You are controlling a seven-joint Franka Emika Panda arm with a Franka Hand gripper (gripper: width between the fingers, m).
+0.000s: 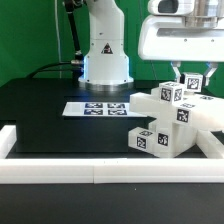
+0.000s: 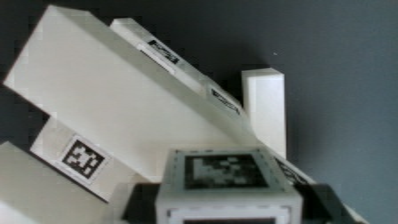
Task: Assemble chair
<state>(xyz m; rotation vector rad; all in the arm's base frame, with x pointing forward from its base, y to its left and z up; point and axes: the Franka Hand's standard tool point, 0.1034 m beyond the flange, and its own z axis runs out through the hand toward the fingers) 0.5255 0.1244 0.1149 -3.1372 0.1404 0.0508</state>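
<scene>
The chair parts are white blocky pieces with black-and-white tags, stacked together (image 1: 165, 125) at the exterior view's right, against the border rail. My gripper (image 1: 189, 80) hangs over their top and is shut on a small white tagged block (image 1: 191, 87). In the wrist view that block (image 2: 221, 172) sits between my two black fingers (image 2: 153, 196), pressed on both sides, with my gripper (image 2: 224, 195) around it. Beyond it lie a wide flat white plate (image 2: 125, 110) with a tag and a long white bar (image 2: 265, 105), leaning across the dark table.
The marker board (image 1: 100, 108) lies flat on the black table in front of the robot base (image 1: 104, 55). Long white border rails run along the front (image 1: 90, 168) and the exterior view's left edge (image 1: 8, 140).
</scene>
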